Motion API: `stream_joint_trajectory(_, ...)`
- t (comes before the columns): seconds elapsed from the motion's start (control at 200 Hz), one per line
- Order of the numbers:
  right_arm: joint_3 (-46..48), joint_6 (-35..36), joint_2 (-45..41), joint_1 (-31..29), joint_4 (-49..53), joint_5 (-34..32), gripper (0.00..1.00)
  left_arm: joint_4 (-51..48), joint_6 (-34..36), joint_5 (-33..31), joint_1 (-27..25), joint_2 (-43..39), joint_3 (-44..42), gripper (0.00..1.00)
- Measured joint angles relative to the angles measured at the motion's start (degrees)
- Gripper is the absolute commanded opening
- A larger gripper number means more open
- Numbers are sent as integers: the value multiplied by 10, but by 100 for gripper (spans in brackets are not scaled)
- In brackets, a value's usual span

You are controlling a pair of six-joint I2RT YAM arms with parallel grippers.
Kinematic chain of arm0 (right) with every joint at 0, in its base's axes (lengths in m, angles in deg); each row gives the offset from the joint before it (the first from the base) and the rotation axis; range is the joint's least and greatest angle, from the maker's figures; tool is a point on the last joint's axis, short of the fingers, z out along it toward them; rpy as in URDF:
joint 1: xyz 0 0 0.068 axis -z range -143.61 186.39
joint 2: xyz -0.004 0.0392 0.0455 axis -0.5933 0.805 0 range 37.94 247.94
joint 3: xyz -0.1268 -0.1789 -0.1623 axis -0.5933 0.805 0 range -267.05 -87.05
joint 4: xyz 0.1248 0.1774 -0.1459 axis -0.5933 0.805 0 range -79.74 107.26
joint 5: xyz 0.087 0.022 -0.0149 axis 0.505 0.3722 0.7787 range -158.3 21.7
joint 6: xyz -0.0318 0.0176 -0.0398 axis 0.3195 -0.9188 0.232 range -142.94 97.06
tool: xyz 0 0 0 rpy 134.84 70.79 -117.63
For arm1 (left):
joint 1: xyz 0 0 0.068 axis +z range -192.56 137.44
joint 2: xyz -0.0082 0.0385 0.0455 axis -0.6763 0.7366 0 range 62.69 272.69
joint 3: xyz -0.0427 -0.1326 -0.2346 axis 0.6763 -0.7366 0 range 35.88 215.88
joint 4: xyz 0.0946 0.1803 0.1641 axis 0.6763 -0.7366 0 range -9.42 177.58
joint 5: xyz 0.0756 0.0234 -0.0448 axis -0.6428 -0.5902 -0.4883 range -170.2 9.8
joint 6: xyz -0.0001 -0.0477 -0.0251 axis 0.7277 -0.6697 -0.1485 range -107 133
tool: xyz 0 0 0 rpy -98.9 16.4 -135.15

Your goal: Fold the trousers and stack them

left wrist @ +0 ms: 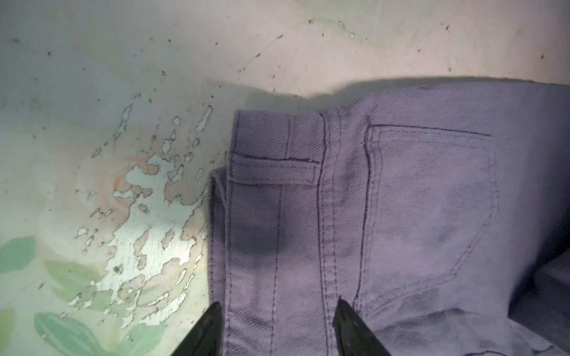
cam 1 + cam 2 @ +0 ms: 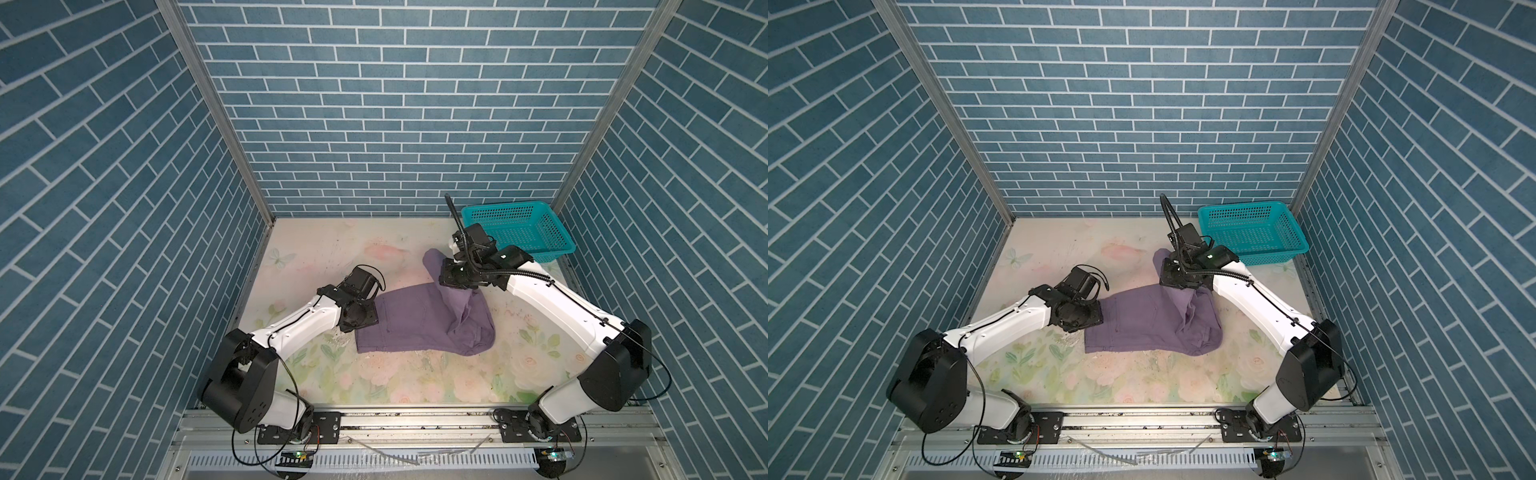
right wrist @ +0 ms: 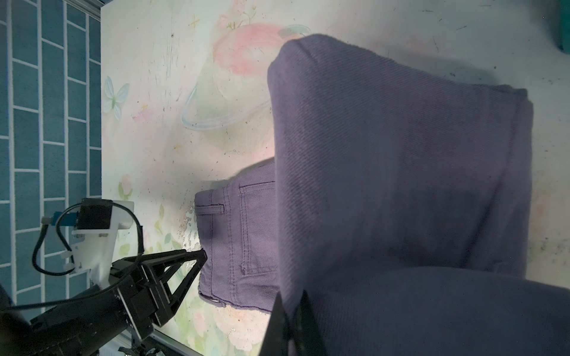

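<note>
Purple trousers point(image 2: 411, 324) on table point(image 2: 316, 249); left gripper point(image 1: 277, 311) jaws apart over waistband point(image 1: 274, 200); right gripper point(image 3: 290, 308) clamped on lifted leg point(image 3: 401, 154).

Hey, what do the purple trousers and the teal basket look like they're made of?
The trousers: likely cotton twill or denim, matte, with diagonal weave ribs and stitched seams. The basket: apparently moulded plastic, slightly glossy, walls perforated in a regular grid.

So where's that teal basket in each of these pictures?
Top view: teal basket at the far right corner of the table.
Top view: basket at that far right corner too.
Left wrist view: not in it.
Right wrist view: only a blurred teal sliver at the frame's edge, likely the basket.
Shared landmark: the purple trousers, seen in all four.
</note>
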Motion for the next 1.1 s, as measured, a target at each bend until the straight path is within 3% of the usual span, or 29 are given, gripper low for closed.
stream_joint_trajectory(0.34,-77,21,-10,10,64,-7,0,16,9,21,-8,-1,16,59)
stream_joint_trajectory(0.53,-80,21,-32,20,73,-5,0,15,25,26,-51,2,67,59)
stream_joint_trajectory(0.775,-85,21,-23,19,80,12,0,31,20,16,-54,-2,77,59)
stream_joint_trajectory(1.1,-96,19,28,-16,75,27,0,-14,4,-26,6,-85,15,65)
